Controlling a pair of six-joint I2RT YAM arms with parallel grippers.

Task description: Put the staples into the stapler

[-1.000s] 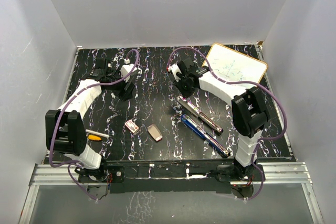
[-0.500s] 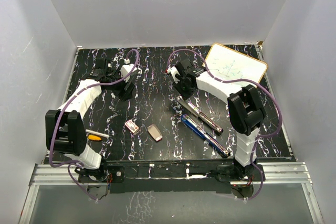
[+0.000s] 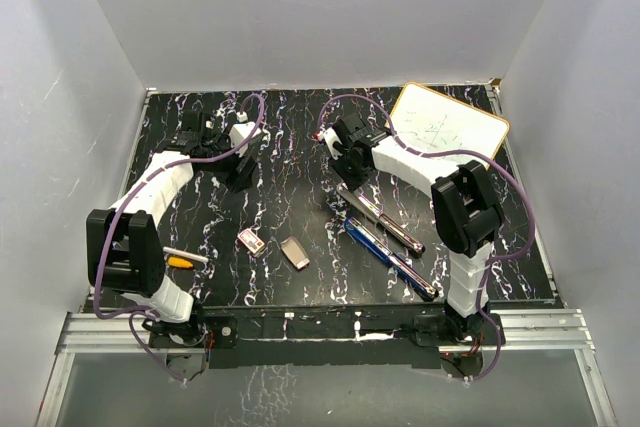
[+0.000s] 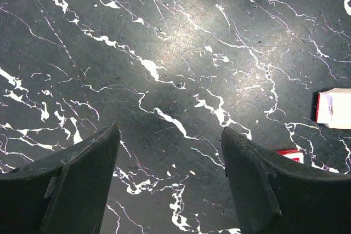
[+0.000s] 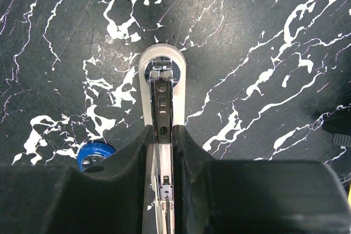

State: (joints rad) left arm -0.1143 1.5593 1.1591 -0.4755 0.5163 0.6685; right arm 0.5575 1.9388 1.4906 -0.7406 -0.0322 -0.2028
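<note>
R claw stayed about put, elbow crept slightly left

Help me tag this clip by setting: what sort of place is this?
Likely a robotics lab test cell: a black white-veined marble-pattern tabletop boxed in by plain white panel walls, with two white-and-black robot arms bolted to an aluminium rail at its near edge.

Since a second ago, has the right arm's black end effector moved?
Hardly. The right end effector stayed in about the same place, left of the white rectangular whiteboard.
</note>
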